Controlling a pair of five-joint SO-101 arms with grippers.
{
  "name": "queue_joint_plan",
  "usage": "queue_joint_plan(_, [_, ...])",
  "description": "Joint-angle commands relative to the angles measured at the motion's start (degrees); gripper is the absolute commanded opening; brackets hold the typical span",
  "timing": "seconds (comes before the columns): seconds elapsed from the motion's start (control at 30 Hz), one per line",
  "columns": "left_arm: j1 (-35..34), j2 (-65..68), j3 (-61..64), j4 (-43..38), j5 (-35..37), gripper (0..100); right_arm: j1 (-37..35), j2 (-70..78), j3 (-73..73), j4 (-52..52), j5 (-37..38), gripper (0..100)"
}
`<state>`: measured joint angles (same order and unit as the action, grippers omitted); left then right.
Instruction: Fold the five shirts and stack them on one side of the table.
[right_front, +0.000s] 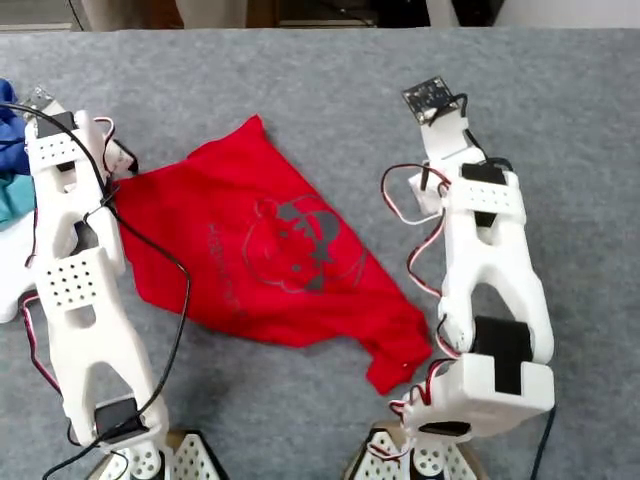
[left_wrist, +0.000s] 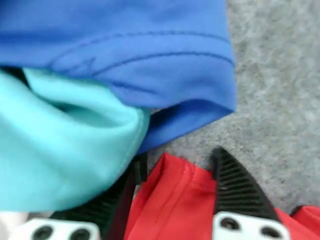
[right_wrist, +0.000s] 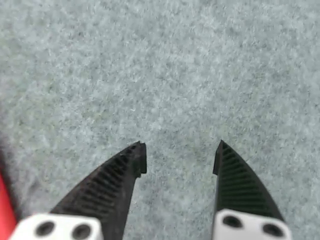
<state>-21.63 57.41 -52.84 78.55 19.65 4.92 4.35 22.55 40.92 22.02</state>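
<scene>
A red shirt (right_front: 270, 250) with a grey print lies spread and rumpled in the middle of the grey table (right_front: 330, 80). My left gripper (right_front: 118, 170) is at the shirt's left edge. In the left wrist view the gripper (left_wrist: 179, 160) is open, with a fold of the red shirt (left_wrist: 175, 200) between its fingers. Just beyond it lie a blue shirt (left_wrist: 125, 50) and a teal shirt (left_wrist: 60, 140). My right gripper (right_front: 440, 110) is beyond the red shirt's right side. It is open (right_wrist: 180, 152) over bare felt (right_wrist: 160, 65), with nothing between its fingers.
At the table's left edge lie the blue shirt (right_front: 10, 140), the teal shirt (right_front: 12, 200) and a white one (right_front: 12, 270), bunched together. Bare grey felt stretches along the far side and to the right of the right arm.
</scene>
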Motion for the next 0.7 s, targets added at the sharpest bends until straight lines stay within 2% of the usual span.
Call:
queue_joint_plan(0.0, [-0.1,-0.3,-1.9,-0.3,0.3,16,-0.7,0.4,-2.1,-1.8,-0.4,23.5])
queue_joint_plan(0.3, [1.7,-0.3,-2.5,5.5,0.3,16,-0.7,1.6,-2.5,-1.8,-0.4,23.5])
queue_joint_plan(0.5, [3.8,0.2,-10.6,12.5,0.3,16,-0.7,1.6,-2.5,-1.7,-0.4,23.5])
queue_joint_plan(0.67, [3.9,0.3,-12.0,11.8,0.2,16,-0.7,1.6,-2.5,-1.6,-0.4,23.5])
